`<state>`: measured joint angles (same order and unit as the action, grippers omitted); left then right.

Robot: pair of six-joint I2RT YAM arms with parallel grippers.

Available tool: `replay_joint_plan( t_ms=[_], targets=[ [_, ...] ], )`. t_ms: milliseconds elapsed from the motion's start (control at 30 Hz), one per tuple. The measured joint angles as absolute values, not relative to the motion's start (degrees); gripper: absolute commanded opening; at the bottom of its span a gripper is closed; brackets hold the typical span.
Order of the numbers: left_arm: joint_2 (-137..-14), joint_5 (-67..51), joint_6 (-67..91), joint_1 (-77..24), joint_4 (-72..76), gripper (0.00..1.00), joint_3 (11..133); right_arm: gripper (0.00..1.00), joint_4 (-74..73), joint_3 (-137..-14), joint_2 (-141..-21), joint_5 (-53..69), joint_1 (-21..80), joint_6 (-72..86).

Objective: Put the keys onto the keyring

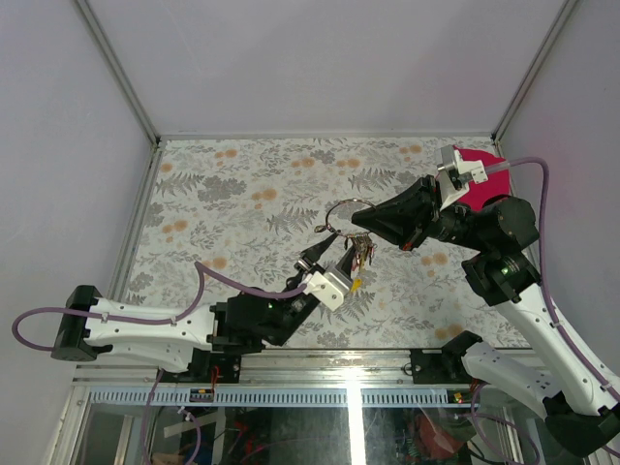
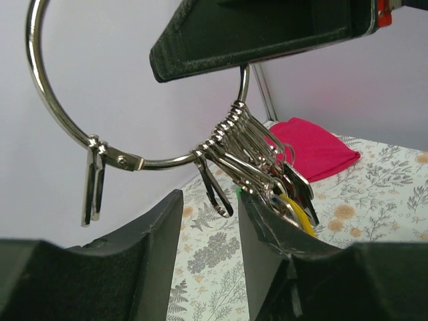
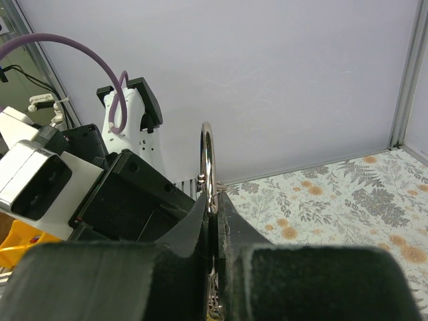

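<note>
So the right end effector (image 3: 214,208) is clamped tight on the keyring (image 3: 208,150), with the wire pinched edge-on between its two fingers. It's holding the ring up in the air over the middle of the flowery counter (image 1: 242,194).

From the left wrist camera the keyring (image 2: 167,162) turns out to be one big shiny loop. A row of small silver clips is threaded on its lower right, and the keys (image 2: 294,200) hang bunched under them. I can only really make out a yellow head (image 2: 299,212) plus a sliver of green behind it. A flat metal tab (image 2: 93,184) dangles off the clasp on the left.

The left end effector (image 2: 210,210) sits right below with its jaws apart. One loose clip hangs down into the gap, and the key bunch is up against its right finger (image 2: 267,234). It isn't pinching anything, as far as I can see.

There's also a red cloth (image 2: 311,150) lying at the far right of the counter.
</note>
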<state>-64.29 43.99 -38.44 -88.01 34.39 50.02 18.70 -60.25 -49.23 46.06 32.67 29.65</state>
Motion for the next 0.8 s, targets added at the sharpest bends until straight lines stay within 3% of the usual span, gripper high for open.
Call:
replay_joint_plan(
  t_ms=[300,800],
  targets=[
    [-64.31,43.92,-38.65,-87.99,35.29,0.33,50.98,0.0,18.7,-60.23,-49.23,46.06,32.67,29.67],
    [-64.16,44.03,-38.61,-87.96,35.14,0.0,51.11,0.0,18.55,-60.12,-48.69,45.95,32.67,29.52]
  ],
)
